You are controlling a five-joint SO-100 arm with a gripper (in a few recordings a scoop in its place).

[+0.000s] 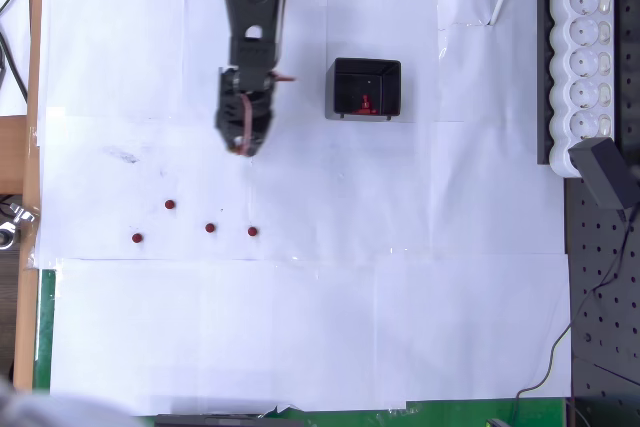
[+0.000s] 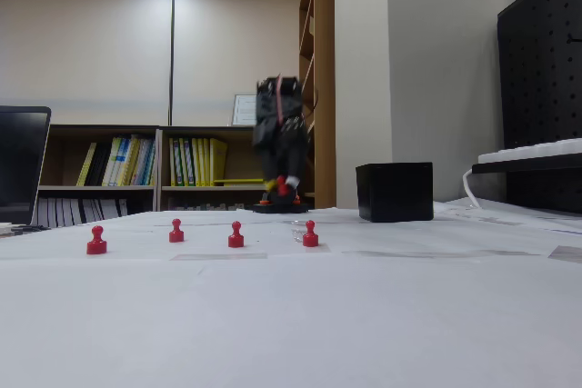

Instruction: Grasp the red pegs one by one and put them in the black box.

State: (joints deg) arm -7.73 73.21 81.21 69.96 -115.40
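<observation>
Four pegs are sitting on the white paper-covered surface [image 1: 400, 327] in a loose row: overhead they're at [image 1: 137, 238], [image 1: 170, 204], [image 1: 210, 228] and [image 1: 253, 231], all standing upright in the fixed view, e.g. [image 2: 96, 241]. The box [image 1: 366, 88] is sitting up and to the right of them, well apart, with some red pegs [image 1: 365, 104] showing inside. The gripper [image 1: 243, 142] is hanging left of the box, above the row. Can't tell if the fingers are wide or narrow, too blurry. A power strip [image 1: 588, 57] is lying at the right edge.
</observation>
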